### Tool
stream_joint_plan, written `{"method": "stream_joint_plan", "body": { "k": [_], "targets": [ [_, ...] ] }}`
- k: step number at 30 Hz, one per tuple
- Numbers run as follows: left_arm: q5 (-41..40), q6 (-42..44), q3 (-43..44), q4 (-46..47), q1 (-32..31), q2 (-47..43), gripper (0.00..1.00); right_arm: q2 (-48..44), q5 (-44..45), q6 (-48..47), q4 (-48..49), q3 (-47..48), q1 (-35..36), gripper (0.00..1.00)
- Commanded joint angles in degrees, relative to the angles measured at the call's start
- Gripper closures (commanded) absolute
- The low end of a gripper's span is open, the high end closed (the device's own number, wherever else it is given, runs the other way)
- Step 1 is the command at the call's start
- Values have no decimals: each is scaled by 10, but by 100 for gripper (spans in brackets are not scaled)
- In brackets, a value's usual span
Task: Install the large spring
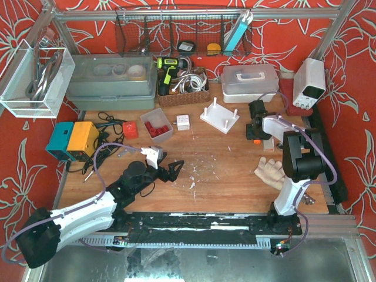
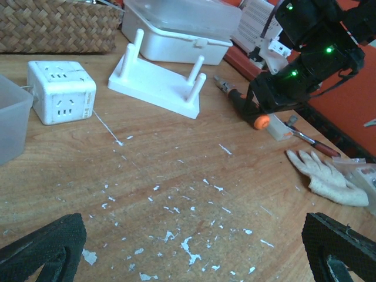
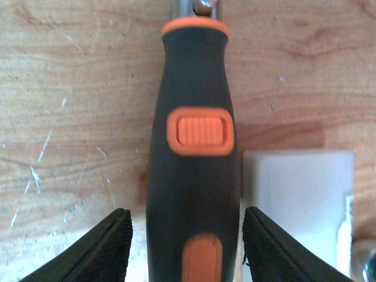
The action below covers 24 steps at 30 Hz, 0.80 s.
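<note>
Evidently the step in hand is taking up the tool. The right gripper point(image 3: 188, 249) straddles the black-and-orange tool handle point(image 3: 192, 170), which lies flat on the table point(image 3: 70, 88) at the far right, toward the back. The jaws are part-open, with a sliver of bare wood showing on each side between pad and handle, so nothing is gripped. The left gripper point(image 2: 194, 252) is spread wide and empty, hovering over scuffed wood mid-table, well apart from the right arm. I cannot pick out the large spring in any view. It may sit in one of the containers along the back, but I cannot tell. On doing the grasp well: the handle sits centred between the fingers point(image 3: 103, 252), which is good. Close squarely on the thick lower part, below the orange slider, so the round body does not roll out. A white block point(image 3: 296, 194) lies just beside the handle on one side, so that finger must drop into the gap between them, not land on the block. Lift straight up, since the metal shank runs out of frame. The white peg stand point(image 2: 157, 76) and the glove point(image 2: 326, 176) are both apart from the tool and, by my reckoning, no obstacle.
</note>
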Motion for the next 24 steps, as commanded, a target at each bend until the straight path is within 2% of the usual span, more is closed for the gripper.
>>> {"method": "stream_joint_plan", "body": {
  "k": [1, 3, 10, 13, 15, 18, 20, 24],
  "targets": [
    [-13, -3, 11, 7, -3, -9, 1, -52, 14, 10, -35, -25, -4, 43],
    [-19, -1, 10, 8, -3, -9, 1, -90, 15, 16, -37, -46, -4, 39],
    [-46, 11, 24, -6, -2, 22, 1, -257, -28, 34, -35, -123, 26, 14],
    [-76, 8, 40, -30, -3, 41, 1, -342, -69, 55, 9, -168, 51, 2],
    [-112, -11, 55, -54, -2, 55, 1, -382, -74, 62, 63, -200, 95, 1],
    [-150, -35, 95, -108, -2, 72, 1, -408, -55, 84, 89, -212, 157, 1],
    [-160, -39, 115, -125, -2, 79, 1, -416, -80, 96, 117, -229, 180, 1],
    [-170, -11, 169, -154, 5, 102, 10, -421, -103, 89, 171, -276, 206, 1]
  ]
}}
